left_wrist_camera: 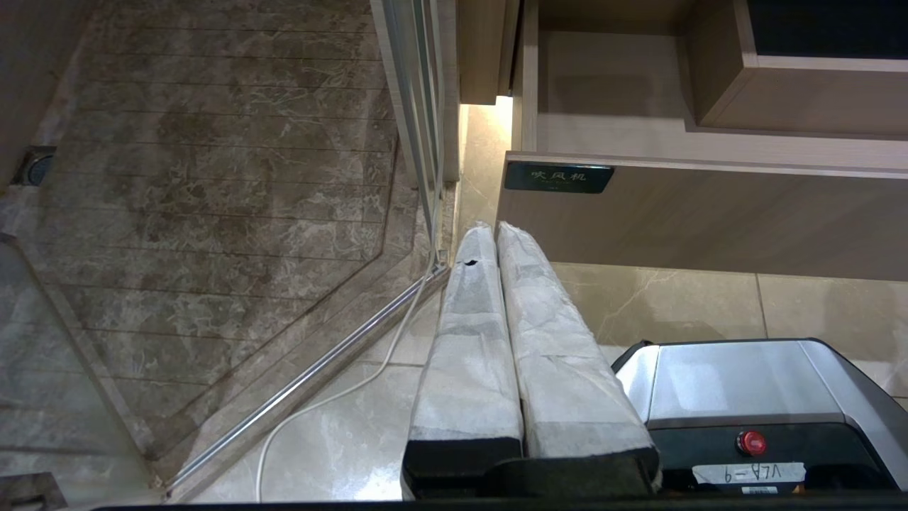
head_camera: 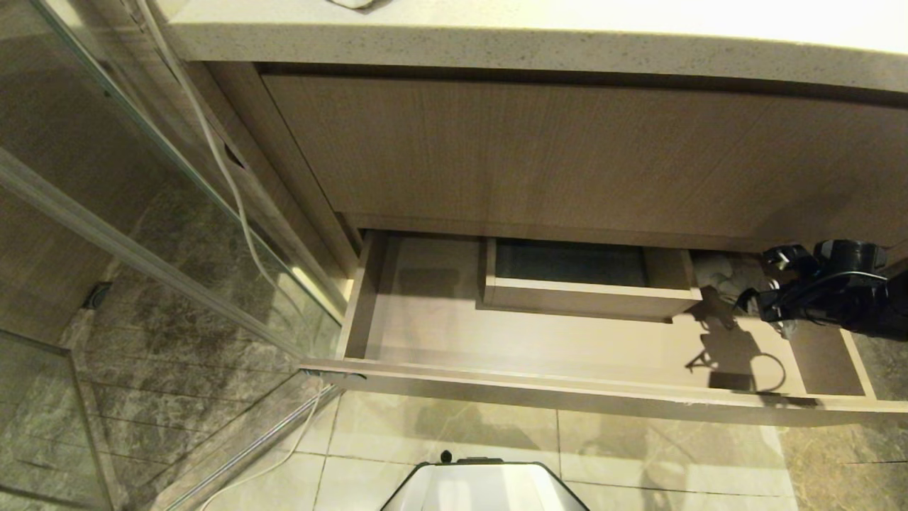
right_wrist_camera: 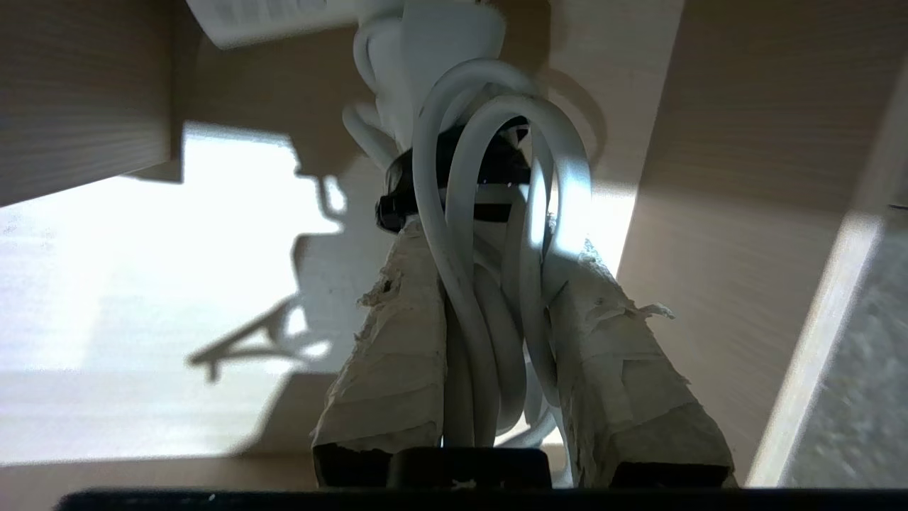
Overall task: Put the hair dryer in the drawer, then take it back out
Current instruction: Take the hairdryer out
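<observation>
The drawer [head_camera: 567, 387] stands pulled open below the taller wood-grain panel. My right arm [head_camera: 837, 284] reaches into its right end. The white hair dryer [head_camera: 716, 278] shows there beside the boxed notch. In the right wrist view my right gripper [right_wrist_camera: 494, 238] is shut on the hair dryer's coiled white cord [right_wrist_camera: 489, 298], which a black strap [right_wrist_camera: 454, 191] binds; the dryer's white body [right_wrist_camera: 440, 35] hangs beyond the fingertips, above the drawer floor [right_wrist_camera: 142, 298]. My left gripper [left_wrist_camera: 486, 231] is shut and empty, parked in front of the drawer front [left_wrist_camera: 709, 220] near its black label [left_wrist_camera: 559, 177].
A boxed notch [head_camera: 589, 294] sits at the drawer's back middle. The wood-grain panel [head_camera: 567, 156] and stone countertop [head_camera: 539, 42] overhang the drawer. A glass shower partition [head_camera: 177, 213] stands on the left, with a white cable [head_camera: 284, 454] on the tiled floor. My base [head_camera: 482, 486] is below.
</observation>
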Controlling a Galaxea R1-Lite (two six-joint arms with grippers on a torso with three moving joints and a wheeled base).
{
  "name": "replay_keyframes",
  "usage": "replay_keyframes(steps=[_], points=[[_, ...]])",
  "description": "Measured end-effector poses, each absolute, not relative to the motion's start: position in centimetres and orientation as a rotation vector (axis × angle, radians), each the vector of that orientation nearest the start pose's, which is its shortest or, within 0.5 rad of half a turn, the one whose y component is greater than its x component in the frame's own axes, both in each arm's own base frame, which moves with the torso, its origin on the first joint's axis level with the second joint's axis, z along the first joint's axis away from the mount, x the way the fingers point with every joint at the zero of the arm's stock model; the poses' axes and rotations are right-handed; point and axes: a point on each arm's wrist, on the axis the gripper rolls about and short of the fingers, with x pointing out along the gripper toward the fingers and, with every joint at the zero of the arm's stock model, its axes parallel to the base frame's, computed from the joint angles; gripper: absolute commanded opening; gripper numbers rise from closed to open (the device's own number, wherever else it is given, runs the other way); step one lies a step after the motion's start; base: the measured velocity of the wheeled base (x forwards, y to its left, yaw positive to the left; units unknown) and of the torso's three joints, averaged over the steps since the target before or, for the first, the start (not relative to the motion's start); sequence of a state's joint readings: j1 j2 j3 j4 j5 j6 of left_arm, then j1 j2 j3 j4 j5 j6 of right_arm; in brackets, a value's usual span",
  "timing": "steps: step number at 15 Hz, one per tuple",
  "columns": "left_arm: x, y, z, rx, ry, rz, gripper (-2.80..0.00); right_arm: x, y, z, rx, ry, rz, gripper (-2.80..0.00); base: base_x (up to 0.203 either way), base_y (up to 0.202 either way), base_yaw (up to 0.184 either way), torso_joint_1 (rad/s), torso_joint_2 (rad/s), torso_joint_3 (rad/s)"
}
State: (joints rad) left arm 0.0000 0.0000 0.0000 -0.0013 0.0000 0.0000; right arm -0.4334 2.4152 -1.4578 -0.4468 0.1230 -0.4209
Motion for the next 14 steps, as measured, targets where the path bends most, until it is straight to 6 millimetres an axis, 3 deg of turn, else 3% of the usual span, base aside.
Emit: replay_keyframes(steps=[14], points=[[-2.3,0.0,7.6,0.000,-0.001,0.000,-2.80,38.9,-19.5,12.1,-0.366,0.540,-0.171,-2.80,0.000,0.000,0.000,0.000,0.00,0.000]])
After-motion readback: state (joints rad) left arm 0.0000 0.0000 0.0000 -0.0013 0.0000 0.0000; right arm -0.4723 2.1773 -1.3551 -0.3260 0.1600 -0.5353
